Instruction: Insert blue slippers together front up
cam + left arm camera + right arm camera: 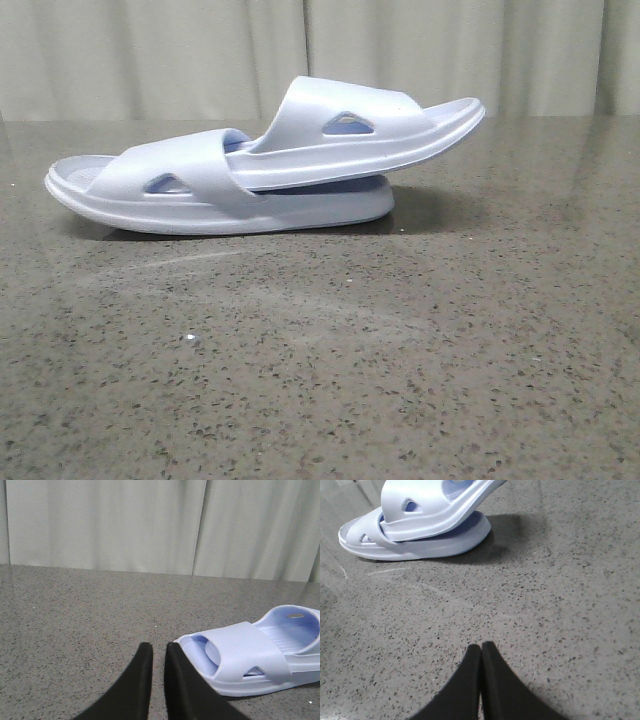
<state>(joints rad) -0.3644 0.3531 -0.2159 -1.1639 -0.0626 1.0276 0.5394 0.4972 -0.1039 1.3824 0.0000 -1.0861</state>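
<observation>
The two blue slippers lie nested at the far middle of the table. The lower slipper (250,212) lies flat with its strap toward the left. The upper slipper (310,115) has one end tucked under that strap and tilts up to the right. Both show in the right wrist view, lower (420,547) and upper (435,500). The left wrist view shows the lower slipper's strap (250,650) close beside the fingers. My left gripper (159,647) is almost shut with a narrow gap, empty, just left of the slipper's end. My right gripper (481,647) is shut, empty, well short of the pair.
The grey speckled table (400,350) stretches from the slippers to the near edge. A pale curtain (150,60) hangs behind the table's far edge. Neither arm shows in the front view.
</observation>
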